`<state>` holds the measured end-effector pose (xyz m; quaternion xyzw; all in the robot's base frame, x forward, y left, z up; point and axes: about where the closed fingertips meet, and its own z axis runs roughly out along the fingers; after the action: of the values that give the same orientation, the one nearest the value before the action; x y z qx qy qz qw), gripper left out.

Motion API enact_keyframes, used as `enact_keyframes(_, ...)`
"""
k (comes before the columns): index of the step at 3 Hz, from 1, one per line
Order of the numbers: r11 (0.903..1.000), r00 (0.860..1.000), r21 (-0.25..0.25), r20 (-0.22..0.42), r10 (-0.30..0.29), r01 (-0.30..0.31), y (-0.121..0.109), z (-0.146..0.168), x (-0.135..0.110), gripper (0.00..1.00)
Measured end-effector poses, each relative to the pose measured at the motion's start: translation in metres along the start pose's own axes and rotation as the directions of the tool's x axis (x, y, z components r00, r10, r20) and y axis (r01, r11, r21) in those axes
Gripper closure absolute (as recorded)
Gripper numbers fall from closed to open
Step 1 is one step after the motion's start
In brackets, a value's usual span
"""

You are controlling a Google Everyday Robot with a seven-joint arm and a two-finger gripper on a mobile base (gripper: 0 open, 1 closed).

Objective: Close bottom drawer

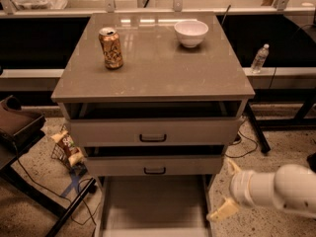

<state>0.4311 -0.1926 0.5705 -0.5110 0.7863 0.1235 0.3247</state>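
Note:
The bottom drawer (153,204) is pulled far out of the grey-beige cabinet (153,78). Its pale, empty inside fills the lower middle of the camera view, and its front panel and handle lie at or below the frame's edge. My gripper (226,189) is on a white arm at the lower right, just beside the drawer's right side rail. It is open, with one tan finger (233,166) up and the other low, and holds nothing. I cannot tell whether it touches the drawer.
The top drawer (153,131) and the middle drawer (154,166) stand slightly out. A soda can (110,48) and a white bowl (191,32) are on the cabinet top. A water bottle (259,58) stands right, a snack bag (66,147) and cables lie left.

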Motion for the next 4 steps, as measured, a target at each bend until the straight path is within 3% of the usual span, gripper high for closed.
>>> enact_keyframes(1, 0.9974, 0.999, 0.072, 0.053, -0.001, -0.003, 0.005, 0.032, 0.059, 0.00)
enact_keyframes(2, 0.9918, 0.993, 0.126, 0.111, -0.037, 0.023, 0.016, 0.055, 0.111, 0.18)
enact_keyframes(4, 0.9890, 0.993, 0.145, 0.109, -0.046, 0.029, 0.057, 0.085, 0.192, 0.64)
